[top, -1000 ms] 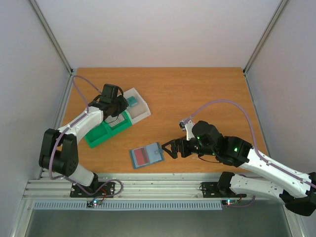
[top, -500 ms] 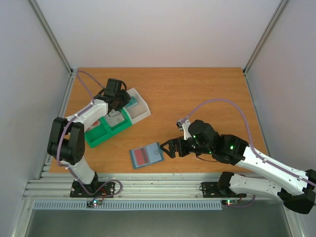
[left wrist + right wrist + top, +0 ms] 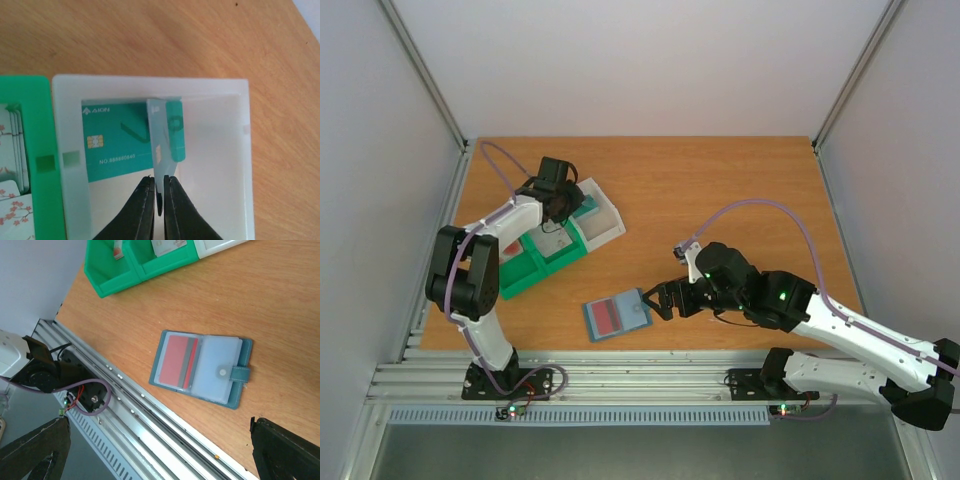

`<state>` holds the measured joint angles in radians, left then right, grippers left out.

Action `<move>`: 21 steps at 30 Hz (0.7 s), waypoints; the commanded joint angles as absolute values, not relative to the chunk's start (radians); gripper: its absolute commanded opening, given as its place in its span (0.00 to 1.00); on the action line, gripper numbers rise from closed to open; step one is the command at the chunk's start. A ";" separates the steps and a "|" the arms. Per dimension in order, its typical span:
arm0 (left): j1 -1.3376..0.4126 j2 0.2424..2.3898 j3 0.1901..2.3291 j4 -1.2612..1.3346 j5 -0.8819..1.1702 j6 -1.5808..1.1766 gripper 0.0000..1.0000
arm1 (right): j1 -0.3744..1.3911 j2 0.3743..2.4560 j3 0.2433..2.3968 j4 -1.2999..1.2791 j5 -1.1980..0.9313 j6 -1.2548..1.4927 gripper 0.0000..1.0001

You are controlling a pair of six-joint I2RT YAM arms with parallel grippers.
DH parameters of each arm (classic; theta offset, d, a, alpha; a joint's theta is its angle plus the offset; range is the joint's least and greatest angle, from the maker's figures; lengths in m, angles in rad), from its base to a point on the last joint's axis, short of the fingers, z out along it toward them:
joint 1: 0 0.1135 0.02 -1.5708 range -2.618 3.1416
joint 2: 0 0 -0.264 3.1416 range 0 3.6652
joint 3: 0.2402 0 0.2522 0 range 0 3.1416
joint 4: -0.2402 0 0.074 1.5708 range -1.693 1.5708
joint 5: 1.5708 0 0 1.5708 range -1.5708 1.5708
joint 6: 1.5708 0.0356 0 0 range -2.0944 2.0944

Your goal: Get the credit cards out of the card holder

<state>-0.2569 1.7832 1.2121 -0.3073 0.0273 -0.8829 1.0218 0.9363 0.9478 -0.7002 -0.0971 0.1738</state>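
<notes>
The card holder [image 3: 617, 315] lies open and flat near the table's front edge, with a red card [image 3: 608, 316] in its left pocket. It also shows in the right wrist view [image 3: 220, 365], snap tab to the right. My right gripper [image 3: 660, 300] is open just right of the tab, apart from it; its fingers [image 3: 285, 450] stand wide. My left gripper [image 3: 161, 192] is shut on a thin card [image 3: 161, 135] seen nearly edge-on, pale with a teal part, standing in the clear compartment [image 3: 220, 165]. A teal card [image 3: 117, 140] lies flat there. Whitish credit cards [image 3: 11, 137] with pink blossoms lie in the green compartment.
The green-and-clear tray [image 3: 535, 265] sits at the left of the table, under the left arm. In the right wrist view its green bins [image 3: 135, 262] are at the top. The metal rail [image 3: 130, 410] runs along the table's front edge.
The left arm's elbow has swung further back toward the tray while its gripper stays at the clear compartment. The right gripper has crept slightly left toward the card holder's tab.
</notes>
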 commanded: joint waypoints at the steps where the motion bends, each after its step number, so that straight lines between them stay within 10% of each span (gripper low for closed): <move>1: -0.253 1.796 1.273 -0.308 -0.040 -0.854 0.09 | 1.020 0.942 0.992 -0.716 -0.075 0.148 0.98; 21: -0.252 1.789 1.289 -0.358 -0.031 -0.822 0.28 | 1.020 0.940 0.967 -0.751 -0.057 0.151 0.98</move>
